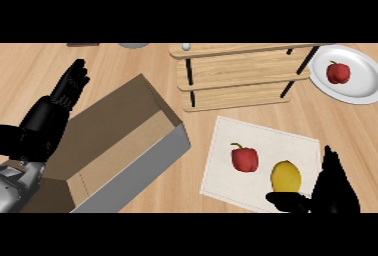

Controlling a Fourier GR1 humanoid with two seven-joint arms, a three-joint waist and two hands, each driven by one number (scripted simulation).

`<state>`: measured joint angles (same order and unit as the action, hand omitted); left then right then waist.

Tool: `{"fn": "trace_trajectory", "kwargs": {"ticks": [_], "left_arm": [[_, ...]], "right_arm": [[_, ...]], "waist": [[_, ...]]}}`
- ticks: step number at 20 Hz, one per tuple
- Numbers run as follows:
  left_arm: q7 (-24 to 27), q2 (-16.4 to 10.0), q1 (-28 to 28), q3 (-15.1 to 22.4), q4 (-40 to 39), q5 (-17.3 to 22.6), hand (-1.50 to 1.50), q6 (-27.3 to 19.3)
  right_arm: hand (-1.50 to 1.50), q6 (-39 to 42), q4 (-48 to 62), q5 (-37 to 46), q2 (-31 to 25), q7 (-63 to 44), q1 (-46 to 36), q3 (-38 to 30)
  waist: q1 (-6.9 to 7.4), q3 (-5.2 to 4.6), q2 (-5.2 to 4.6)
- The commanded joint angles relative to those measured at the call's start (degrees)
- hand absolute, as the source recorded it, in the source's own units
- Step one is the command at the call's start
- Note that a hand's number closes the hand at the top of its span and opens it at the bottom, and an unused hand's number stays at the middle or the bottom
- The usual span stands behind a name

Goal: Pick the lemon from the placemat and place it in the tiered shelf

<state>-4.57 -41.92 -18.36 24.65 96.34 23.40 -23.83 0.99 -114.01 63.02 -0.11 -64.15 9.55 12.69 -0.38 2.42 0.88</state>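
Observation:
A yellow lemon (286, 176) lies on the white placemat (258, 137), beside a red bell pepper (245, 159). My right hand (330, 190) sits at the lower right, fingers straight and pointing up along the lemon's right side, thumb reaching under the lemon's near end. It is open and not closed round the fruit. The wooden tiered shelf (240, 75) stands at the back centre, its shelves bare. My left hand (63, 97) rests open at the left edge, fingers up.
An open cardboard box (111, 150) fills the lower left between my left arm and the placemat. A white plate (358, 82) holding another red pepper (338, 72) is at the back right, close to the shelf.

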Motion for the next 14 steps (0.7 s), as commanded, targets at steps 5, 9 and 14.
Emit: {"fn": "trace_trajectory", "kwargs": {"ticks": [5,9,14], "left_arm": [[3.4,6.4,4.5,4.1,-5.6,0.9,0.0,-0.8],[2.0,7.1,3.6,5.5,-4.3,0.3,0.0,-3.2],[3.5,6.4,4.4,5.5,-4.9,2.1,0.0,-2.2]], "right_arm": [[-1.5,-2.9,3.2,-2.1,0.1,-7.6,-2.5,0.8],[-1.5,-2.8,5.5,-2.4,0.1,-5.8,-1.6,-0.4],[1.5,-1.4,8.0,-3.5,0.1,-1.9,0.8,0.5]], "waist": [[-0.08,-2.54,-1.54],[-0.3,-2.47,-1.41],[-0.2,-2.51,-1.48]]}}
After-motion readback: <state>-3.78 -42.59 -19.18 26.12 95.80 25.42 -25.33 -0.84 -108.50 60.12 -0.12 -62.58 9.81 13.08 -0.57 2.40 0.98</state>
